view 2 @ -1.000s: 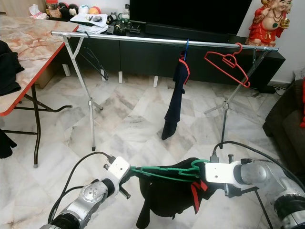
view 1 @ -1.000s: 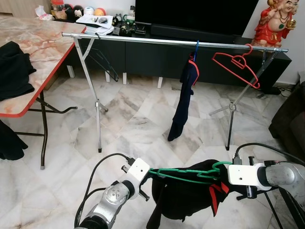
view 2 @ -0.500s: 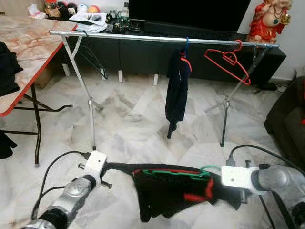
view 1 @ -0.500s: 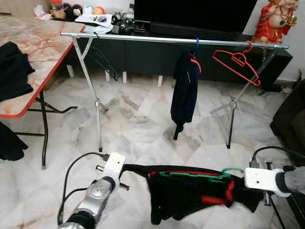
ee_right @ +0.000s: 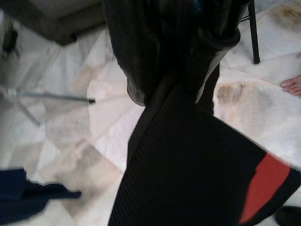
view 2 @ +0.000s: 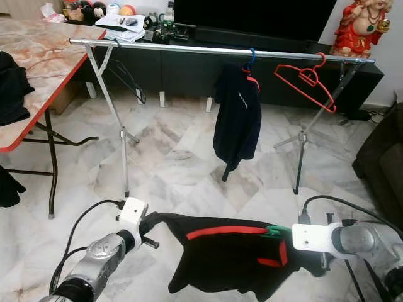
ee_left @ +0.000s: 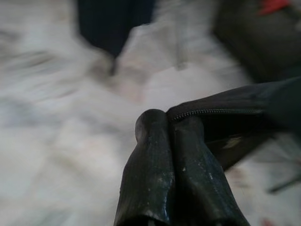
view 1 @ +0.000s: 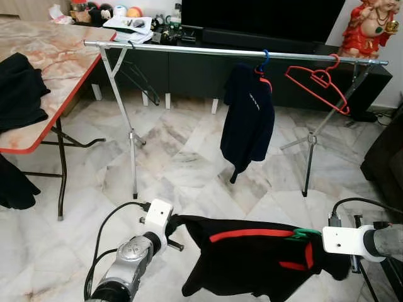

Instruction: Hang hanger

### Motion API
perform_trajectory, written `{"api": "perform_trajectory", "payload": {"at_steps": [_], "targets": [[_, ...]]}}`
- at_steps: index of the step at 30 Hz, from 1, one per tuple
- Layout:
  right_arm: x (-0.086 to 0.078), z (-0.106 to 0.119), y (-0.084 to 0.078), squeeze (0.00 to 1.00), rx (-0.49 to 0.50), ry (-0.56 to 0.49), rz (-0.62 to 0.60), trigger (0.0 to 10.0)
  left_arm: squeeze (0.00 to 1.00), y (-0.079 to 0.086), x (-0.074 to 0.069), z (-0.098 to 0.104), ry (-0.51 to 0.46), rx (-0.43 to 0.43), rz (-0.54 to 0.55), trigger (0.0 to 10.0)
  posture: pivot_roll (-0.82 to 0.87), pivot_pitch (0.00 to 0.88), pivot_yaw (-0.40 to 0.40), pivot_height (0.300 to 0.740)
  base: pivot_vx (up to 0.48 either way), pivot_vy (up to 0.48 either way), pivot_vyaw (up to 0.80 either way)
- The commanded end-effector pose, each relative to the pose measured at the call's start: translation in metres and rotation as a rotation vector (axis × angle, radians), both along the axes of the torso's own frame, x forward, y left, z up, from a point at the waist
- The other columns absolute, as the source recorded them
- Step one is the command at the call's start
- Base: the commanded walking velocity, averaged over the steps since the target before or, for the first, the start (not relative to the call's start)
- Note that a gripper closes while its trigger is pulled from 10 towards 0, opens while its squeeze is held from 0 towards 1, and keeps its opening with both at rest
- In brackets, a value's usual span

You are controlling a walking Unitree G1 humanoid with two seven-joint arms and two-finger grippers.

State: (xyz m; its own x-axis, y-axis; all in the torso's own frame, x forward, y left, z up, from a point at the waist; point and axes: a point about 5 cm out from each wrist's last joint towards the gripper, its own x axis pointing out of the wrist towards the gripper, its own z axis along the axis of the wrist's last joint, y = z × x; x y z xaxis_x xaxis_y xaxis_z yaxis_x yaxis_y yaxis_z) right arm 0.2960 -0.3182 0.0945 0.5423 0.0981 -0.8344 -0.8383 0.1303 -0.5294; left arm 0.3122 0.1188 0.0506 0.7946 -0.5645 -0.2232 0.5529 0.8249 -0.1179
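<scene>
Green hanger [view 1: 305, 233] inside my black jacket [view 1: 252, 258]: left gripper [ee_left: 176, 136] pinches its hem closed; right gripper holds the jacket too.

- Our left arm [view 1: 129, 267] is silver metal, with a round grey joint cap showing a small dark centre.
- At its wrist sits a white boxy housing [view 1: 158, 214], with a small dark knob on its side.
- A black cable [view 1: 112, 229] loops from that housing back along the arm.
- Our right arm [view 1: 387, 239] is silver too, ending in a white rectangular block [view 1: 344, 240].
- A black cable [view 1: 362, 202] arcs over it.
- Our left gripper's fingers [ee_left: 162, 176] are glossy black and rounded.
</scene>
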Motion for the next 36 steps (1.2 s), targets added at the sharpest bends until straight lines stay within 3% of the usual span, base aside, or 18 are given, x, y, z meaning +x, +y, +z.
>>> {"api": "perform_trajectory", "payload": {"at_steps": [1,3,5,6,7,8,9,10,17,18,20,21,22,24,25,29,31,36], "targets": [[-0.002,-0.007,0.001,0.0,0.008,-0.004,-0.028,0.0,0.0,-0.003,-0.003,0.005,0.009,-0.038,-0.085,1.9,-0.01,0.126,-0.091,0.721,0.0,0.0,0.0],[0.002,-0.011,0.011,0.0,0.052,-0.028,-0.031,0.0,0.0,-0.007,-0.007,0.007,0.024,-0.048,-0.161,2.2,-0.01,0.126,-0.091,0.721,0.0,0.0,0.0],[0.006,-0.015,0.025,0.0,0.124,-0.048,-0.034,0.0,0.0,-0.009,-0.013,0.006,0.053,-0.024,-0.242,3.5,-0.01,0.121,-0.09,0.721,0.0,0.0,0.0],[0.007,-0.018,0.034,0.0,0.18,-0.053,-0.035,0.0,0.0,-0.01,-0.015,0.005,0.069,-0.001,-0.281,5.9,-0.01,0.122,-0.09,0.721,0.0,0.0,0.0],[0.009,-0.02,0.043,0.0,0.238,-0.057,-0.038,0.0,0.0,-0.011,-0.018,0.004,0.084,0.015,-0.316,6.4,0.0,0.124,-0.09,0.721,0.0,0.0,0.0],[0.012,-0.023,0.06,0.0,0.329,-0.069,-0.034,0.0,0.0,-0.012,-0.023,0.006,0.095,0.002,-0.376,9.3,0.0,0.126,-0.09,0.721,0.0,0.0,0.0],[0.013,-0.024,0.064,0.0,0.349,-0.07,-0.03,0.0,0.0,-0.013,-0.025,0.007,0.095,-0.007,-0.39,9.3,0.0,0.126,-0.09,0.721,0.0,0.0,0.0],[0.015,-0.025,0.072,0.0,0.385,-0.075,-0.032,0.0,0.0,-0.013,-0.027,0.01,0.095,-0.016,-0.412,10.0,0.0,0.128,-0.092,0.721,0.0,0.0,0.0],[0.014,-0.038,0.098,0.0,0.447,-0.015,-0.017,0.0,0.0,-0.015,-0.033,0.019,0.104,-0.024,-0.467,10.0,0.0,0.131,-0.094,0.721,0.0,0.0,0.0],[0.012,-0.042,0.102,0.0,0.435,0.015,-0.003,0.0,0.11,-0.016,-0.034,0.022,0.1,-0.025,-0.485,10.0,0.01,0.132,-0.096,0.721,0.0,0.0,0.0],[0.011,-0.044,0.103,0.0,0.428,0.023,0.001,0.0,0.11,-0.017,-0.034,0.024,0.097,-0.026,-0.491,10.0,0.01,0.132,-0.096,0.721,0.0,0.0,0.0],[0.011,-0.046,0.104,0.0,0.407,0.03,0.004,0.0,0.35,-0.018,-0.035,0.026,0.094,-0.04,-0.497,10.0,0.01,0.134,-0.096,0.721,0.0,0.0,0.0],[0.01,-0.049,0.105,0.0,0.386,0.041,0.002,0.0,0.51,-0.02,-0.036,0.031,0.087,-0.073,-0.512,10.0,0.01,0.134,-0.096,0.721,0.0,0.0,0.0],[0.009,-0.054,0.107,0.0,0.357,0.061,0.009,0.0,0.49,-0.023,-0.038,0.041,0.075,-0.14,-0.53,10.0,0.01,0.134,-0.098,0.721,0.0,0.0,0.0],[0.01,-0.054,0.112,0.0,0.391,0.042,-0.012,0.0,0.47,-0.025,-0.039,0.05,0.069,-0.211,-0.545,10.0,0.01,0.135,-0.097,0.721,0.0,0.0,0.0],[0.013,-0.054,0.116,0.0,0.416,0.017,-0.031,0.0,0.45,-0.026,-0.043,0.059,0.054,-0.274,-0.581,10.0,0.01,0.137,-0.098,0.721,0.0,0.0,0.0],[0.018,-0.053,0.12,0.0,0.443,-0.033,-0.075,0.0,0.37,-0.029,-0.05,0.069,0.048,-0.333,-0.64,10.0,0.02,0.139,-0.099,0.721,0.0,0.0,0.0],[0.028,-0.044,0.132,0.0,0.623,-0.08,-0.172,0.0,0.37,-0.027,-0.057,0.048,0.127,-0.177,-0.657,10.0,0.02,0.14,-0.097,0.721,0.0,0.0,0.0]]}}
